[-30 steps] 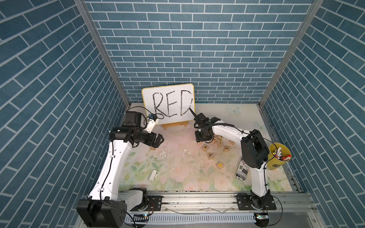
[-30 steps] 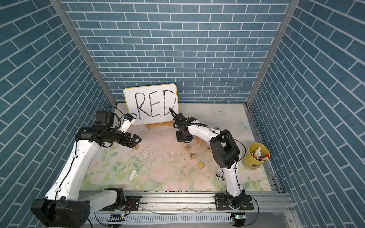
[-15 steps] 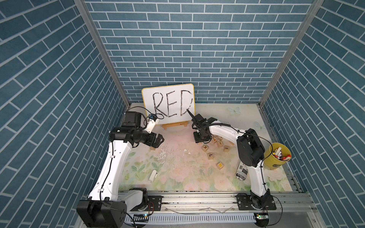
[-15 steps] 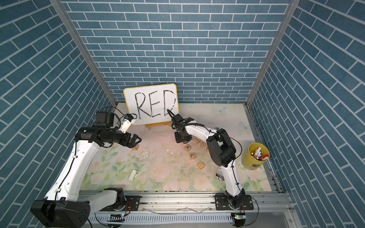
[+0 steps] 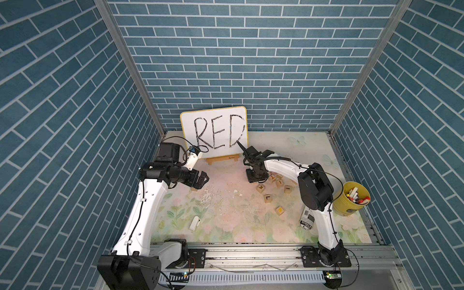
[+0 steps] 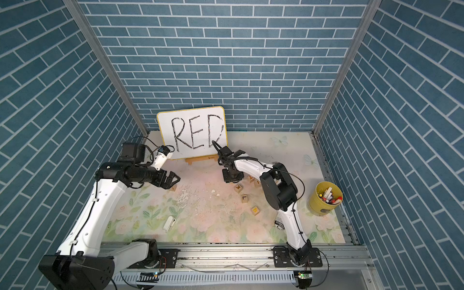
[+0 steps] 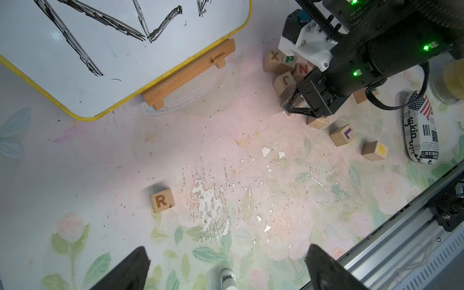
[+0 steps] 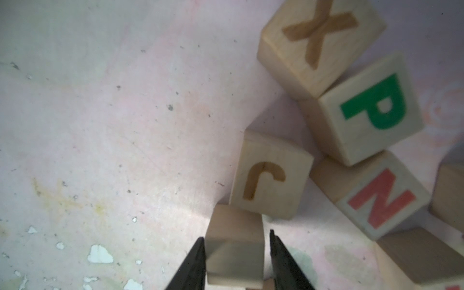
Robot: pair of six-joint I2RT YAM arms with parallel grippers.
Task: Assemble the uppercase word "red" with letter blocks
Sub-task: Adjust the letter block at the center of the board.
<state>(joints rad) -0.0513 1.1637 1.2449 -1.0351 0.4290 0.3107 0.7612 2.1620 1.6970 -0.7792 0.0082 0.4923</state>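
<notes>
1. A yellow cup (image 5: 347, 210) is stood at the right edge of the floral mat (image 5: 233, 226), beside the right arm. Markers (image 5: 354, 194) are held in it, their red and white ends showing above the rim.
2. The right gripper (image 8: 237, 236) is lowered into the loose blocks in front of the whiteboard (image 5: 214, 130). Its jaws are set close on either side of a plain-faced block (image 8: 234, 253), whose letter is hidden. That block is not yet pinched.
3. The left gripper (image 7: 227, 248) is held above the mat with its fingers spread wide and nothing between them.
4. The R block (image 7: 162, 200) is laid flat, letter up, alone on the left part of the mat, well apart from the other blocks.
5. The plain-faced block is crowded: the J block (image 8: 271, 175) is touching its far corner. Beyond that, the X block (image 8: 321, 42), P block (image 8: 371, 110) and N block (image 8: 381, 198) are packed against one another.
6. The L block (image 7: 342, 134) and h block (image 7: 375, 150) are scattered nearer the front.
7. A printed pouch (image 7: 420, 128) is laid between them and the cup.
8. A small white object (image 5: 195, 223) is left near the front rail.
</notes>
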